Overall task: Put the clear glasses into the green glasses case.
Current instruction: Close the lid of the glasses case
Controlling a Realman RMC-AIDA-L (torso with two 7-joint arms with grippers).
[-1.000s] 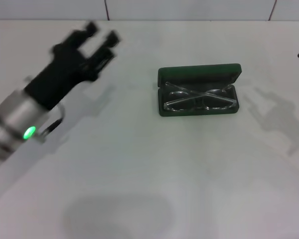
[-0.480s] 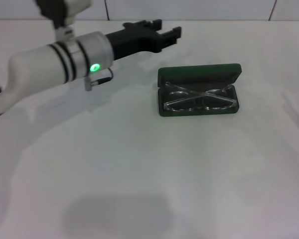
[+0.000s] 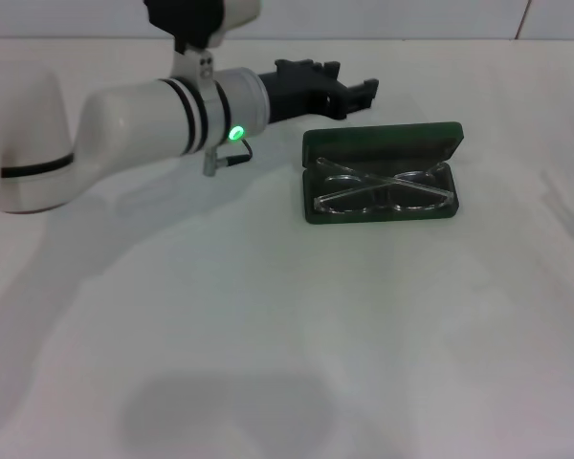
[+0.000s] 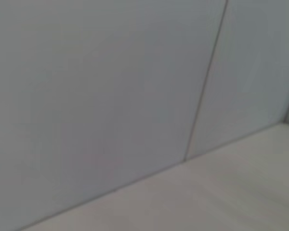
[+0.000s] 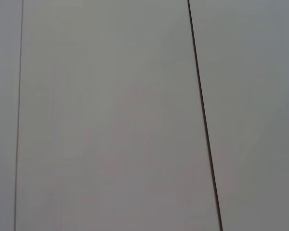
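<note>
One left hand (image 3: 349,88) hangs just behind the open case (image 3: 383,173), fingers apart and empty, likely set for your lid close. Glasses (image 3: 383,189) lie folded inside it on the table (image 3: 268,316); right hand isn't visible.

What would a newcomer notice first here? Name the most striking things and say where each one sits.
First, the big white left arm, reaching in from the left across the table, its black left gripper open just behind the left end of the green glasses case. Next, that case itself, lying open right of the middle with the clear glasses already folded inside it. The right gripper is out of sight.
</note>
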